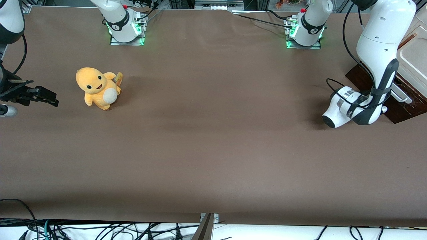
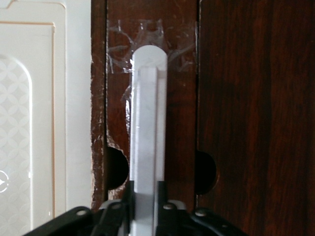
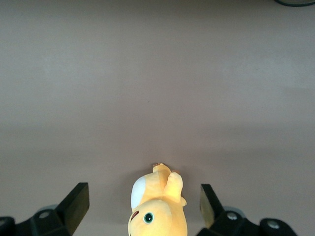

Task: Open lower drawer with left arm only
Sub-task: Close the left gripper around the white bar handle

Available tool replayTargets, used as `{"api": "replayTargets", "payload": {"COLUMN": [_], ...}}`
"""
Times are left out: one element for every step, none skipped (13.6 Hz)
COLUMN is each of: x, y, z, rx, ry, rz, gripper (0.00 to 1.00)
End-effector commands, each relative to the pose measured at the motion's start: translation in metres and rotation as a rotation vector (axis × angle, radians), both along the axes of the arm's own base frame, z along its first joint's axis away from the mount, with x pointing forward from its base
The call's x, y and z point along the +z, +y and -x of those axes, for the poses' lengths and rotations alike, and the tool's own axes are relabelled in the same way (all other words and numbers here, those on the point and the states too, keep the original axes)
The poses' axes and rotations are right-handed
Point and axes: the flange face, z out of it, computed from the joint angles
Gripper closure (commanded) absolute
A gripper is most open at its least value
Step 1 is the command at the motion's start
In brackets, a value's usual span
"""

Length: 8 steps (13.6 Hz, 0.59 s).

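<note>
One plush toy (image 1: 98, 87), one cabinet (image 1: 413, 56)

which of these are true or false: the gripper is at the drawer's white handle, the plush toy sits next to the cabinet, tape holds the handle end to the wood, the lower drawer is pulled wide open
1. The gripper is at the white bar handle of the lower drawer. True; the handle runs between its fingers.
2. The yellow plush toy sits next to the cabinet. False; it lies toward the parked arm's end of the table.
3. Clear tape covers the handle's end on the wood. True.
4. The lower drawer is pulled wide open. False; no pale inside shows.
</note>
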Motion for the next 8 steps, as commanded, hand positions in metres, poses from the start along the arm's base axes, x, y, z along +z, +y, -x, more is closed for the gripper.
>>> {"api": "replayTargets", "payload": {"x": [0.0002,0.0012,0.0027,0.0027,0.0026,0.0028,0.0026,0.0023], "y": [0.0025,0.0019,0.0021,0.0021,0.002,0.002,0.0019,-0.0021], "z": [-0.0013,-0.0032,-0.0052,-0.0052,-0.0051,-0.005,-0.0047,-0.0052], "rx": [-0.026,-0.027,-0.025,-0.025,-0.024,-0.023,-0.02,-0.024], "ry": [-0.015,-0.02,-0.025,-0.025,-0.024,-0.023,-0.023,-0.023], "rz": [-0.018,-0.017,-0.018,-0.018,-0.017,-0.018,-0.016,-0.013], "gripper": [0.98,1.0,1.0,1.0,1.0,1.0,1.0,1.0]}}
